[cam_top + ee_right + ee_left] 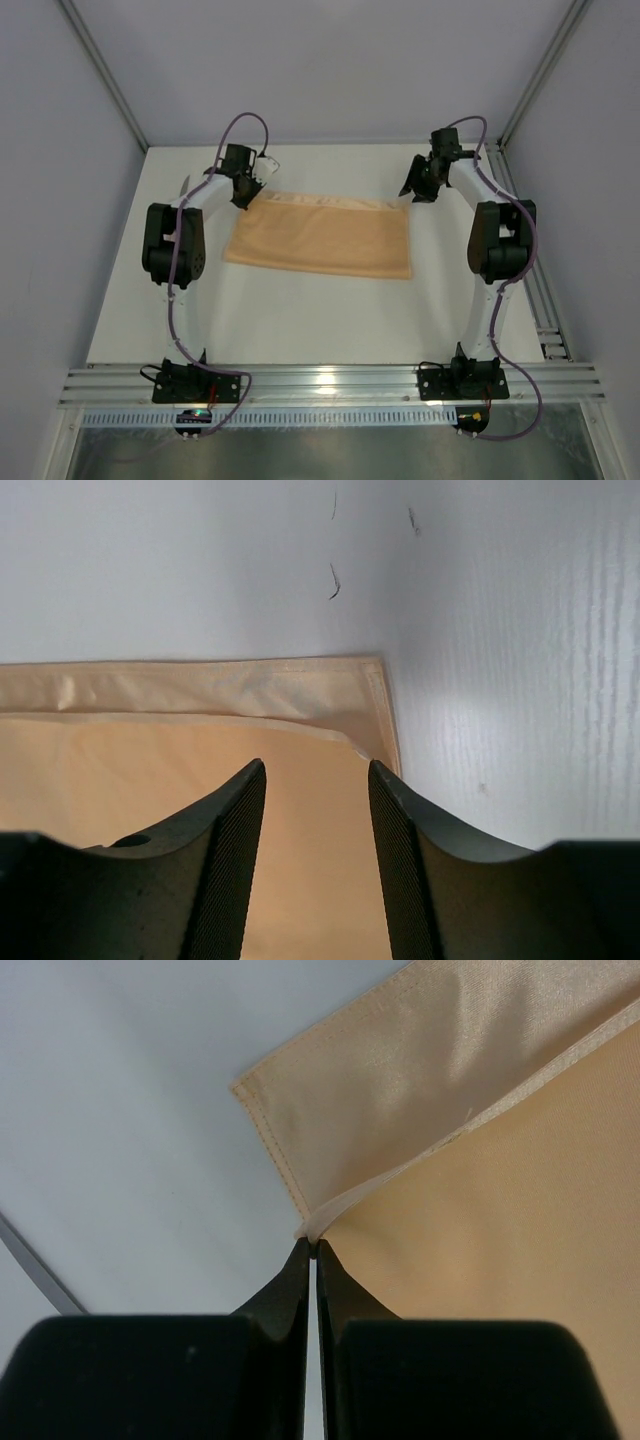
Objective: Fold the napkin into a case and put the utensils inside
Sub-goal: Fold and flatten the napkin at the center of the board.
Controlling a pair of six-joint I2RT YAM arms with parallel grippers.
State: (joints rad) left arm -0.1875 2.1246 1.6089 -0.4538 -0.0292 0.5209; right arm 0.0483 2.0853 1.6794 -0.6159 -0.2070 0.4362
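One thin peach-orange cloth napkin lies folded double, two layers, flat on the white table. Left gripper: both fingers pressed together, pinching the upper layer's hem at the far-left corner. Right gripper: both fingers spread above the far-right corner, gripping nothing.

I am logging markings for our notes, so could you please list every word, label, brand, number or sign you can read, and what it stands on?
No readable text in any view.
The napkin is plain, no print or tag showing.
The dark marks beyond it in the right wrist view look like scratches, not letters.
The small box below the left arm's base shows a green light; any label is too small to read.
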